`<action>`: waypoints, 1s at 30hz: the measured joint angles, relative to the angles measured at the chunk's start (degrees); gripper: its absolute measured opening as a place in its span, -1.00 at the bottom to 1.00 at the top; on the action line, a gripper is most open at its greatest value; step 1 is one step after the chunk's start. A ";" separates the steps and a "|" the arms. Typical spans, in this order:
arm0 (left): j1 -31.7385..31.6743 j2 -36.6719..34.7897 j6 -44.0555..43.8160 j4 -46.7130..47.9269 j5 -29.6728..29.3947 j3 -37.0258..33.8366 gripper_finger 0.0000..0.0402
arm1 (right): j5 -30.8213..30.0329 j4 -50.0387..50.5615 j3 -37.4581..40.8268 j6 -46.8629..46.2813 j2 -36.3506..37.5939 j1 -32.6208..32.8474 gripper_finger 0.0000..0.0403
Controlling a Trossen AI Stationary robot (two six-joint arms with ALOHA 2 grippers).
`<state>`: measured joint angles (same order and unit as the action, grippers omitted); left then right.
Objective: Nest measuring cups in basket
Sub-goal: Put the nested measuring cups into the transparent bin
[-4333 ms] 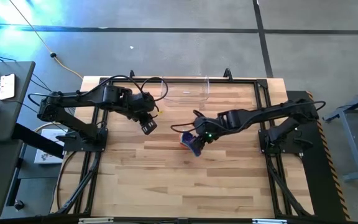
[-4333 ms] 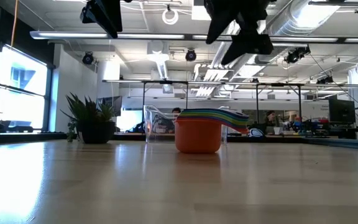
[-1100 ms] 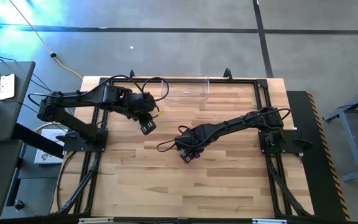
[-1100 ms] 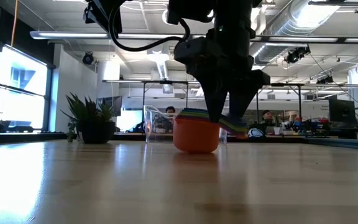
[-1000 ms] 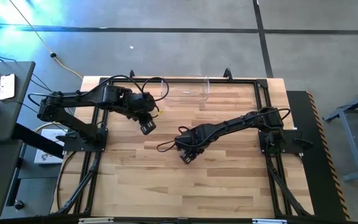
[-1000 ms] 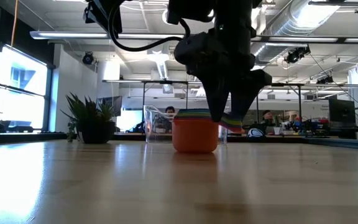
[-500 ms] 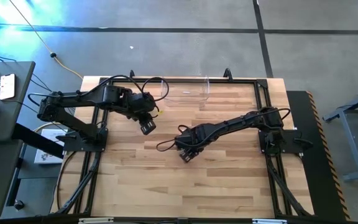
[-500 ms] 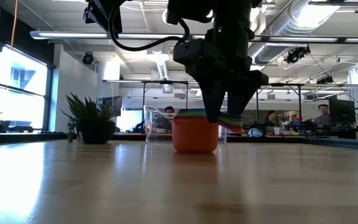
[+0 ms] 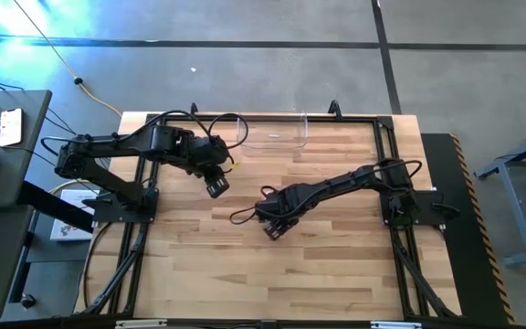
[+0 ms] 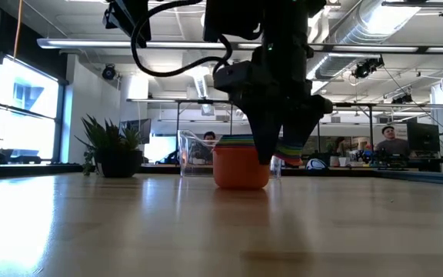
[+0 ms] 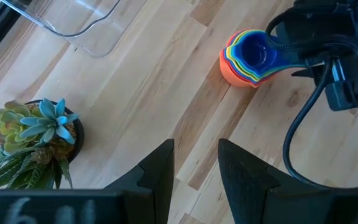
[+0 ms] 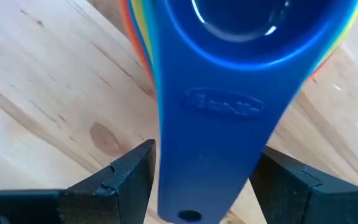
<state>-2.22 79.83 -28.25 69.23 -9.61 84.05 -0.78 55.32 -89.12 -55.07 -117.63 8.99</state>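
Lowered since earlier onto the nested measuring cups [image 11: 252,57] at frame centre, right gripper [image 12: 201,171] fingers straddle the handles, open; uneven closure could tip the stack, far from basket [image 9: 272,131].

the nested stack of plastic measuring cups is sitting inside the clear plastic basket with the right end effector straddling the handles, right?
Not inside. The nested stack of plastic measuring cups stands on the wooden table, apart from the clear plastic basket, as the left wrist view shows. The right end effector does straddle the handles.
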 joint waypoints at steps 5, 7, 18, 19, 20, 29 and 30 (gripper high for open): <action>0.00 -0.02 0.44 -0.04 -0.03 0.00 -0.44 | -0.21 -0.28 0.00 -0.38 -0.15 0.02 0.15; 0.00 0.00 0.44 -0.02 -0.15 0.00 -0.44 | -0.42 -0.35 0.00 -0.39 -0.15 0.00 0.12; 0.00 0.00 0.96 -0.02 -0.20 0.00 -0.44 | -0.49 -0.50 0.00 -0.28 -0.15 0.00 -0.37; 0.00 0.00 1.09 -0.02 -0.20 0.00 -0.44 | -0.50 -0.50 0.00 -0.25 -0.15 0.00 -0.39; 0.00 0.00 1.09 -0.02 -0.20 0.00 -0.44 | -0.48 -0.49 0.00 -0.23 -0.15 -0.01 -0.39; 0.00 0.00 1.36 -0.02 -0.20 0.00 -0.44 | -0.23 1.11 -0.01 0.12 -0.15 -1.81 -0.39; 0.00 0.00 1.57 -0.03 -0.20 0.00 -0.44 | -0.24 1.30 -0.01 0.67 -0.15 -2.05 -0.39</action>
<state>-2.22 79.83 -26.68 69.20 -9.80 84.05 -1.02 56.62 -89.13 -54.40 -117.78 6.95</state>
